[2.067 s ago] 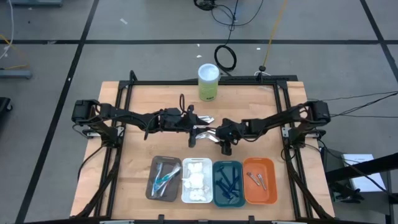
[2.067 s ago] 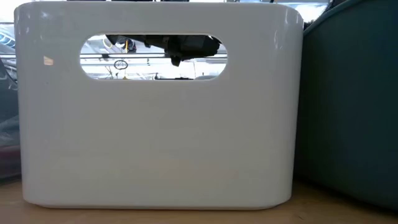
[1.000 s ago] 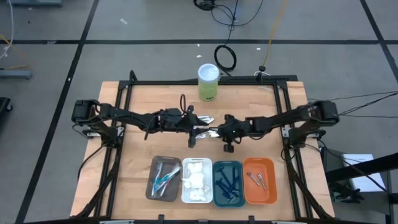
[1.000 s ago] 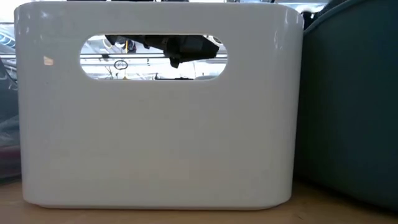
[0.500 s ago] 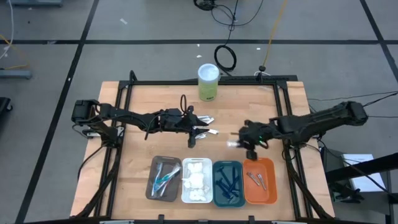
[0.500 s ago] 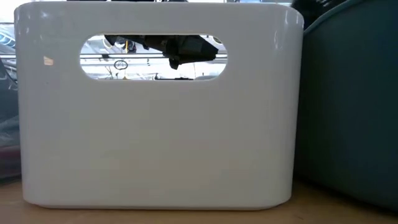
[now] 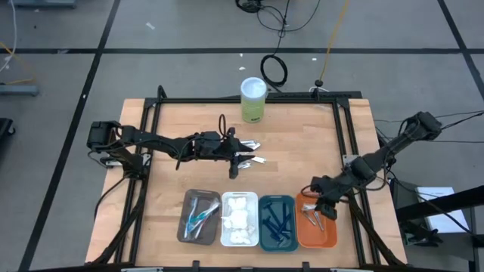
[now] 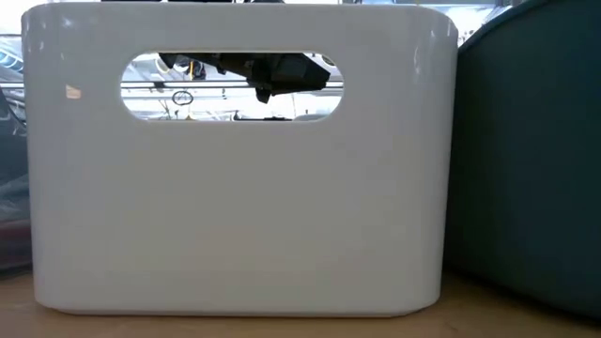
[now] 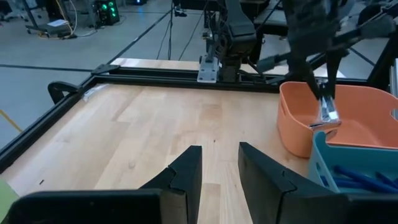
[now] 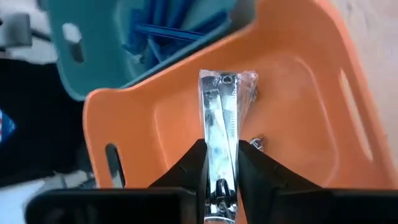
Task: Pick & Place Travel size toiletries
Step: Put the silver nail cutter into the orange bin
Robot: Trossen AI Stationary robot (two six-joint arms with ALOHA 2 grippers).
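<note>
My right gripper (image 7: 315, 209) hangs over the orange tray (image 7: 329, 230), shut on a small silver metal tool in a clear wrapper (image 10: 219, 102). The left wrist view shows that tool (image 9: 328, 116) at the height of the tray's rim. My left gripper (image 7: 255, 153) waits above the table's middle, open, with nothing between its fingers (image 9: 186, 174). More toiletries lie in the near trays: toothbrushes in the brown tray (image 7: 187, 219), white wads in the white tray (image 7: 239, 240), blue razors in the teal tray (image 7: 277, 243). My right gripper pinches the silver tool between its two fingers (image 10: 189, 165) at its near end (image 10: 219, 142). The rest of the tool sticks out forward past the fingertips, along their line. The fingers slant down from the table's right side. The tool hangs over the orange tray's floor, clear of it.
A tall green-and-white canister (image 7: 253, 100) stands at the table's far edge. Another small metal piece (image 10: 256, 143) lies on the orange tray's floor. In the low view the white tray's wall (image 8: 235, 216) and the teal tray (image 8: 526, 160) block nearly everything. Bare wood (image 9: 155, 124) lies ahead of the left gripper.
My right gripper has drawn away from the left gripper at the table's middle. It has swung toward the right and near edges to over the orange tray, carrying the silver tool. It rolled and tipped downward on the way.
</note>
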